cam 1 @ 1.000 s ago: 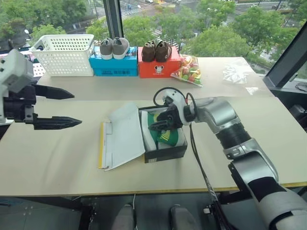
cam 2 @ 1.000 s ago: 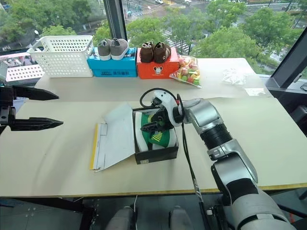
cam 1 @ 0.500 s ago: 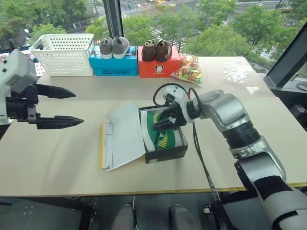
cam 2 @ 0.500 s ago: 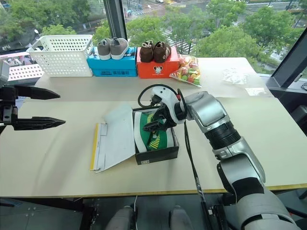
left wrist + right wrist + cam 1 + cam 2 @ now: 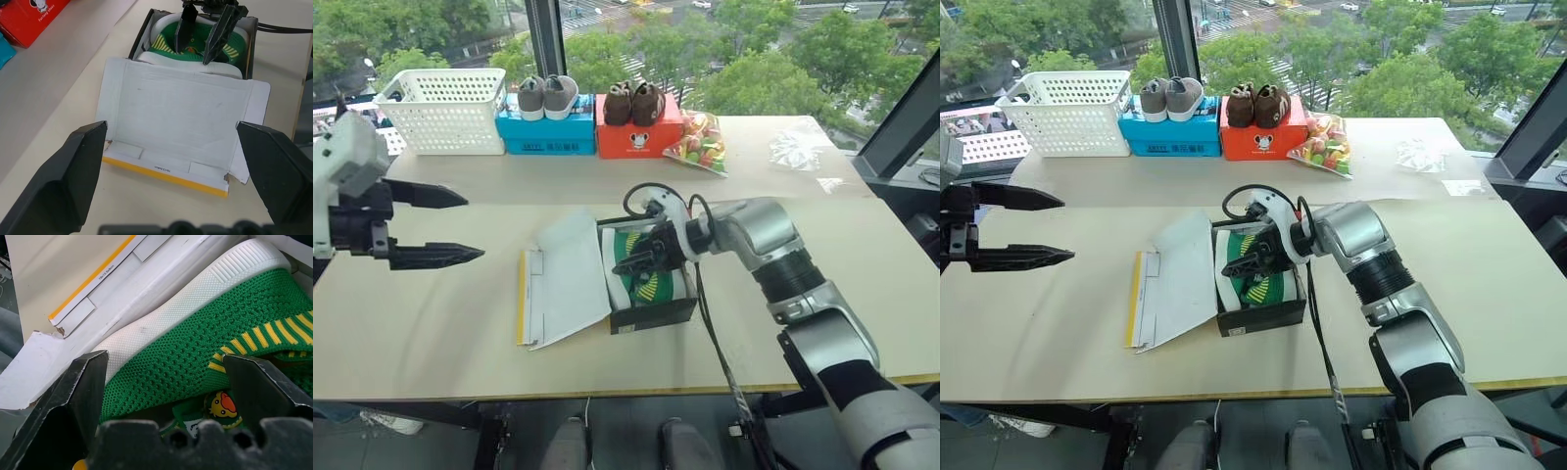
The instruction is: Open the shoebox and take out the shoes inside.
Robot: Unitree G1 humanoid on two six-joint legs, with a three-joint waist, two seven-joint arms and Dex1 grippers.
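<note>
Fingers spread over green knit shoes.

The right gripper's two black fingers are standing wide apart, just over the shoes lying in the shoebox. A green knit shoe with yellow stripes is lying on its side, its white sole facing the box's folded-back lid. A small duck label is showing between the fingers. The lid's white inside and yellow edge are resting on the table.
</note>
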